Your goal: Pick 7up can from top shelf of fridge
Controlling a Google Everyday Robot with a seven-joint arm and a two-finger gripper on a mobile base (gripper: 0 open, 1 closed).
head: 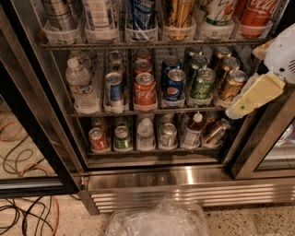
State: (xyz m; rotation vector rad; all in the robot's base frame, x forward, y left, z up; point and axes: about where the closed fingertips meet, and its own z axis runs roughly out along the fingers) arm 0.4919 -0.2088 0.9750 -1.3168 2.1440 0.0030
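Filling most of the frame, the fridge (184,182) shows its ribbed steel base below, while the top shelf (152,44) runs as a grey wire rack with clear lane trays across the upper edge. At the right edge the gripper (251,97), white and pale yellow, hangs beside the middle rack, and it is open. The 7up can (218,12) stands upright at upper right on that shelf, silvery-white with green lettering, just left of a red Coca-Cola can (255,14).
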